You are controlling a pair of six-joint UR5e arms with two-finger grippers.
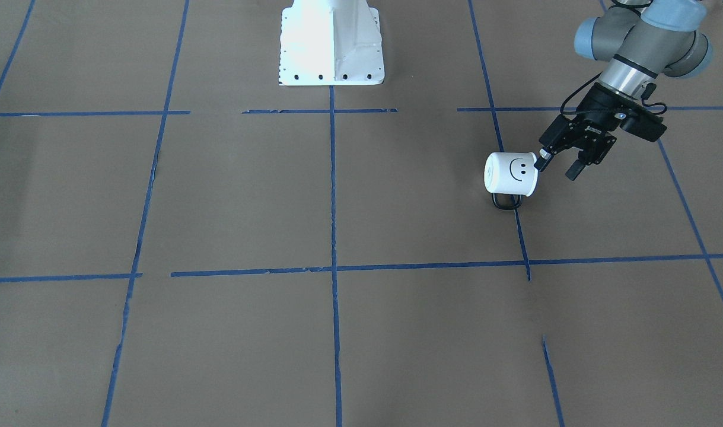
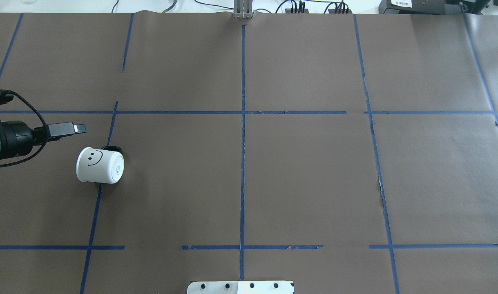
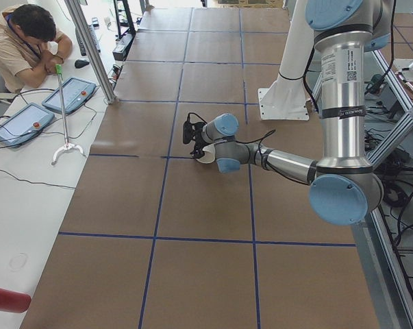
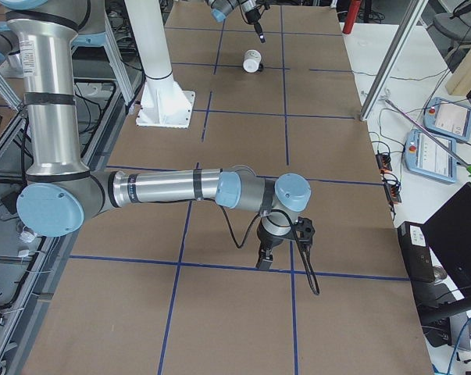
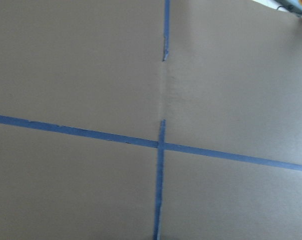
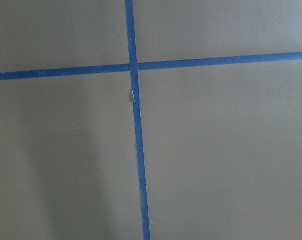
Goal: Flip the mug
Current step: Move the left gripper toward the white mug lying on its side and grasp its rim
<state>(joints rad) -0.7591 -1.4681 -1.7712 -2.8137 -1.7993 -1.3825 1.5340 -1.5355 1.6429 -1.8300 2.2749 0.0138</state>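
Note:
The white mug (image 1: 511, 174) with a black smiley face lies on its side on the brown table. Its black handle (image 1: 506, 201) rests on the table on the side away from the robot. In the overhead view the mug (image 2: 99, 164) has its base turned to the right and its mouth towards my left arm. My left gripper (image 1: 557, 168) is open and empty, just beside the mug's rim and a little above it; I cannot tell if it touches. My right gripper (image 4: 264, 258) shows only in the exterior right view, low over the table and far from the mug; I cannot tell whether it is open or shut.
Blue tape lines (image 2: 242, 163) split the brown table into squares. The white robot pedestal (image 1: 331, 41) stands at the middle of the robot's side. A seated operator (image 3: 24, 41) and tablets (image 3: 69, 94) are at a white side table beyond the far edge.

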